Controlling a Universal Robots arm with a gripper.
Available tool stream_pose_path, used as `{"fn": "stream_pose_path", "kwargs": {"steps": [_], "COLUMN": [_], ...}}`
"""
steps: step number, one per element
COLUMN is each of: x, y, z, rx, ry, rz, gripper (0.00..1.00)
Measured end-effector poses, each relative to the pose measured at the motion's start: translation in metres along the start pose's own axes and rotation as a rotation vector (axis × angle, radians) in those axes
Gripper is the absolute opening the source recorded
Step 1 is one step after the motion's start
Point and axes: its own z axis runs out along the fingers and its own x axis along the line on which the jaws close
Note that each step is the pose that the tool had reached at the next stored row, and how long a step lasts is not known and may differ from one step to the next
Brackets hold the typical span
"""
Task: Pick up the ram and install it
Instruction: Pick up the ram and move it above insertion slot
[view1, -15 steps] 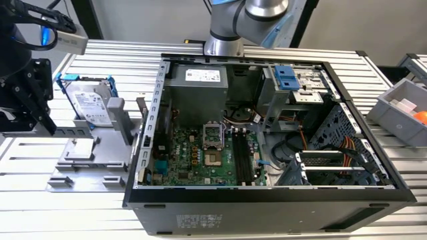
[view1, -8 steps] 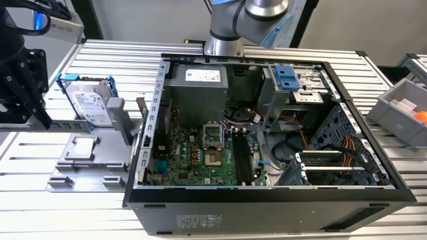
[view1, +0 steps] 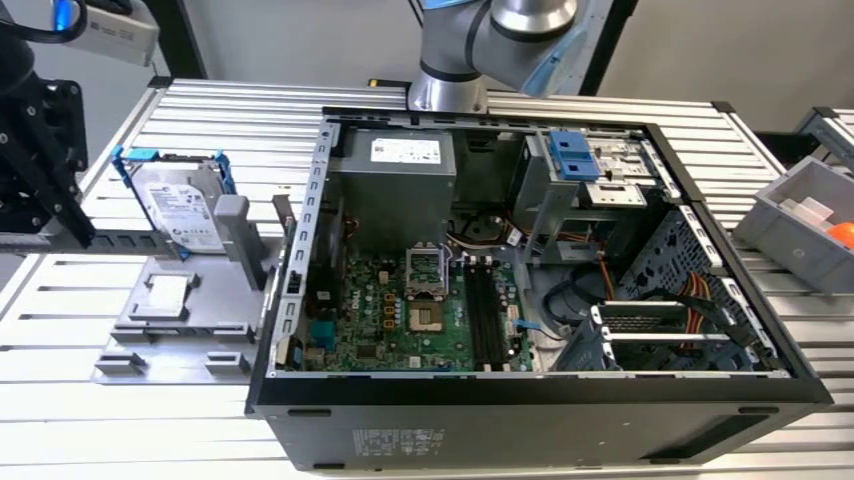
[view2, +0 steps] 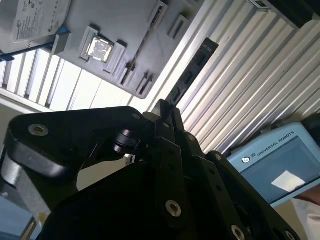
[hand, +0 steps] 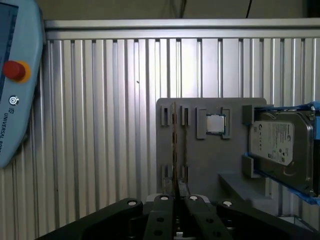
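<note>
Evidently the pick is done — my jaws are clamped narrow on the ram (view2: 192, 72), upper centre of the second wrist view, beside the grey fixture (view2: 115, 30). Installing calls for squaring it to the motherboard's memory slots (view1: 487, 315).

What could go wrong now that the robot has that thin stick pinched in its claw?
The gripper holds the ram near its middle, so part of it sticks out free on each side; it might tilt or slip. The memory slots on the motherboard are narrow, so a tilted stick may not seat. In the exterior view the case wall stands between the gripper and those slots; the stick could knock it.
</note>
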Motion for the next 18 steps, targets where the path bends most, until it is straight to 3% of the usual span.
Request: {"fn": "stream_pose_path", "kwargs": {"steps": [4, 9, 13, 18], "x": [0.0, 0.0, -0.0003, -0.0007], "y": [0.0002, -0.0004, -0.0088, -0.0238], "z": [-0.0083, -0.0083, -0.0086, -0.009], "rx": [0.0001, 0.0003, -0.0007, -0.0029], "ry": [0.0, -0.0001, 0.0001, 0.0001], "rz": [0.0, 0.0, 0.0, 0.0], "gripper": [0.0, 0.0, 0.0, 0.0]}}
